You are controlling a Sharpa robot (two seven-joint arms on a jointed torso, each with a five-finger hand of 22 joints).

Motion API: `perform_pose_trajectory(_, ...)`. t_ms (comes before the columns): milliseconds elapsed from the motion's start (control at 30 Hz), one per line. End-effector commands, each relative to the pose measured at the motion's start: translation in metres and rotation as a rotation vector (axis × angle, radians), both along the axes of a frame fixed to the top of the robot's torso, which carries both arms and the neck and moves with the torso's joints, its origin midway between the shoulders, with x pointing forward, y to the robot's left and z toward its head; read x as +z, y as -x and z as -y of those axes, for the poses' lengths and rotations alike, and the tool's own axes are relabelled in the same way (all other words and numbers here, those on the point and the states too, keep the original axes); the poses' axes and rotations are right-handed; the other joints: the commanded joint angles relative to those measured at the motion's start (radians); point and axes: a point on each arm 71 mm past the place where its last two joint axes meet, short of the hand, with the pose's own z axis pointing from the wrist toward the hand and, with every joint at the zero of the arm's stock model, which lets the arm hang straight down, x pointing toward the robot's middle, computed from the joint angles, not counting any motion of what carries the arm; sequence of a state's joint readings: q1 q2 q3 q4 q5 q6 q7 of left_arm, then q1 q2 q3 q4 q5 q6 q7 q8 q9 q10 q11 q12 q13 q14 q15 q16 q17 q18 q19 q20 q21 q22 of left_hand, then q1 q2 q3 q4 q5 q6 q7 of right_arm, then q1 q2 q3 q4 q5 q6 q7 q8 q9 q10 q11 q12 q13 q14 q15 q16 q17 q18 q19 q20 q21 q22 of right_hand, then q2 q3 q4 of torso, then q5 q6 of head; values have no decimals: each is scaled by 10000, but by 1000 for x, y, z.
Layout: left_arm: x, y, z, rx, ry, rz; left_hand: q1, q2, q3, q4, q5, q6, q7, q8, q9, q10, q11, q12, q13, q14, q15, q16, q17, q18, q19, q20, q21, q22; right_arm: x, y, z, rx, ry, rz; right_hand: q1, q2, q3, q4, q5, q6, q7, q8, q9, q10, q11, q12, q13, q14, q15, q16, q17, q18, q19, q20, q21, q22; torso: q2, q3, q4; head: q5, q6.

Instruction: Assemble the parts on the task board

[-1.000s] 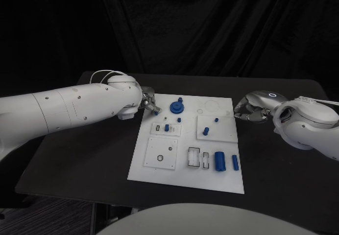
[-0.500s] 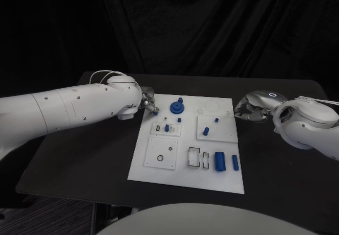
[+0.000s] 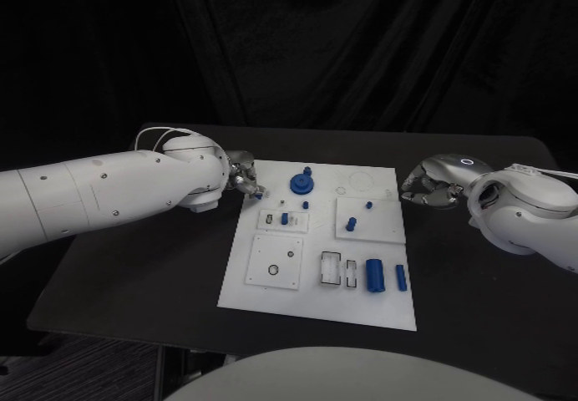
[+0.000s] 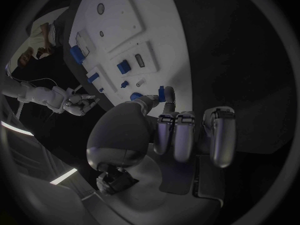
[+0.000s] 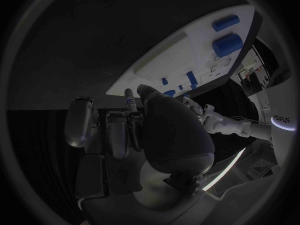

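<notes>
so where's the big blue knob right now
In the head view the big blue knob stands at the task board's far edge, just right of the left hand.

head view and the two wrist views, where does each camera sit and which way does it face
Head view: on the robot's head, looking down at the black table and task board; both arms enter.
Left wrist view: behind the left hand, facing the board; a small blue part is at its fingertips.
Right wrist view: behind the right hand, facing the board's edge.
Shared: all show the task board; each wrist view shows the other hand.
</notes>
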State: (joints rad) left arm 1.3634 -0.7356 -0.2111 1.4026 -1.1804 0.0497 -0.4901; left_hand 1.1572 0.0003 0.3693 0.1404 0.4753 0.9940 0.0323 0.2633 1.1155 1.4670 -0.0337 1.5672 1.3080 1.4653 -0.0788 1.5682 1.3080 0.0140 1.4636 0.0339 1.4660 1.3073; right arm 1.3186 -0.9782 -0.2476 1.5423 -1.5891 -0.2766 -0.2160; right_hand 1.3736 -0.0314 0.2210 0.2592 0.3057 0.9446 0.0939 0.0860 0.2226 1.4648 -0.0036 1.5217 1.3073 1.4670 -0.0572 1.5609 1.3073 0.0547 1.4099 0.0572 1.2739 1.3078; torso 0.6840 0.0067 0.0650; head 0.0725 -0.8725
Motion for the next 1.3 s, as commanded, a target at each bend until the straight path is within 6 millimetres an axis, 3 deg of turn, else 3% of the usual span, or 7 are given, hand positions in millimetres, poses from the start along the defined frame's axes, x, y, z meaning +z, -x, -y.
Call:
perform_pose_trajectory(33, 2, 7, 2, 113, 436, 158, -73, -34, 116, -54, -35, 62, -12, 37, 20, 1038, -63, 36, 2628, 1055, -77, 26, 2628, 119, 534, -65, -34, 2292, -1, 0, 2, -120, 8, 60, 75, -21, 35, -4, 33, 69, -24, -12, -13, 544, 29, -17, 2107, 983, -3, -33, 2533, 150, 47, -18, -25, 1656, 14, -3, 11, 8, -2)
perform_pose_trajectory(400, -2, 27, 10, 783, 1747, -1288, -258, -60, 234, 0, -84, 35, 2, 12, 29, 1038, -56, 36, 2628, 1055, -77, 26, 2628, 135, 499, -71, -105, 2271, -1, 0, 3, -152, 22, 48, 75, -21, 35, -4, 33, 69, -24, -12, -13, 544, 29, -17, 2107, 983, -3, -33, 2533, 150, 47, -18, -25, 1656, 29, -14, -10, 38, -2)
perform_pose_trajectory(633, -2, 29, 16, 774, 1936, -1344, -288, -47, 255, 12, -45, 20, 6, 3, 30, 1038, -50, 36, 2628, 1055, -72, 26, 2628, 139, 487, -69, -126, 2264, -1, 1, 3, -140, 9, 50, 71, -28, 38, -7, 30, 69, -22, -15, -16, 536, 33, -25, 2100, 982, 0, -36, 2531, 148, 53, -18, -24, 1659, 40, -7, -29, 34, -2)
perform_pose_trajectory(1300, -10, 32, 18, 425, 1515, -924, -370, -29, 280, 41, 30, 30, 19, 10, 47, 1038, -38, 36, 2628, 1055, -63, 26, 2628, 141, 481, -64, -136, 2262, -1, 2, 3, -97, -73, 119, 71, -28, 38, -7, 30, 69, -22, -15, -16, 536, 33, -25, 2100, 982, 0, -36, 2531, 148, 53, -18, -24, 1659, 35, -16, 0, 66, -2)
